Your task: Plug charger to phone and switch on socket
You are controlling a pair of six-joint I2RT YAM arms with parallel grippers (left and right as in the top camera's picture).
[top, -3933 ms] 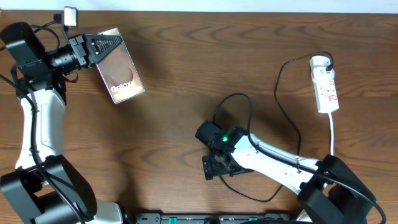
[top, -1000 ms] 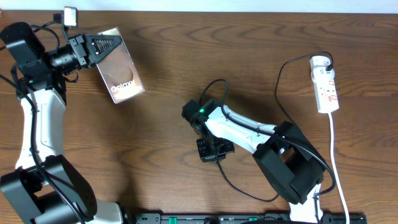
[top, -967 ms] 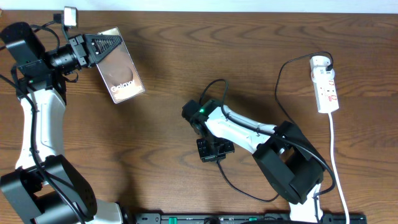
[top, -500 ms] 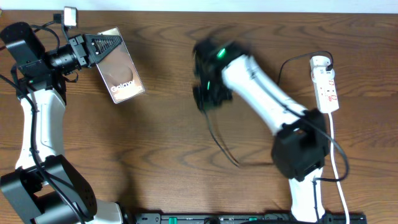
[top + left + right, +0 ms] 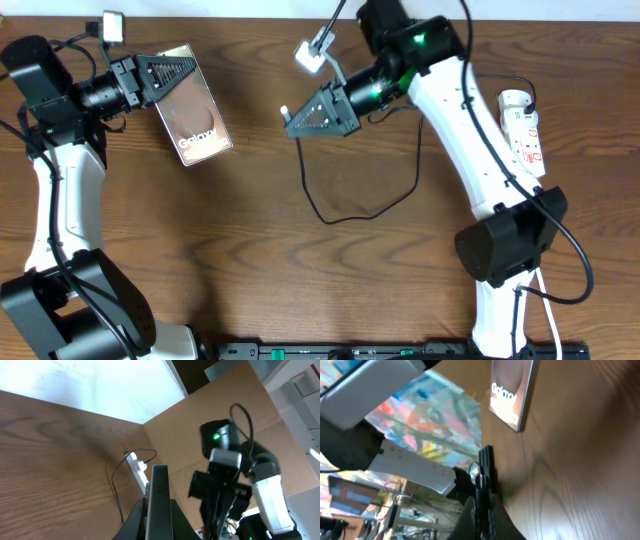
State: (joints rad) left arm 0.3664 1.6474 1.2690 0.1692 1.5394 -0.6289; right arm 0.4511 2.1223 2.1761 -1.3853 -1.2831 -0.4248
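Note:
My left gripper (image 5: 188,72) is shut on the top end of the phone (image 5: 197,118), a glossy brown slab with white "Galaxy" lettering, held tilted above the table's far left. In the left wrist view the phone (image 5: 160,485) stands edge-on between the jaws. My right gripper (image 5: 300,120) is shut on the charger near its connector tip, which points to the far side. The black cable (image 5: 330,218) hangs in a loop over the table. The right wrist view has the charger tip (image 5: 485,467) between the fingers, the phone (image 5: 512,390) ahead. The white socket (image 5: 523,135) lies far right.
The socket's white cord (image 5: 535,215) runs down the right edge toward the front. The charger's black plug (image 5: 524,100) sits in the strip's far end. The right arm (image 5: 460,130) reaches across the far right of the wooden table (image 5: 250,270).
The right arm has swung from the middle of the table up to the far side, carrying the charger end and dragging its cable along. The left arm and phone have stayed put.

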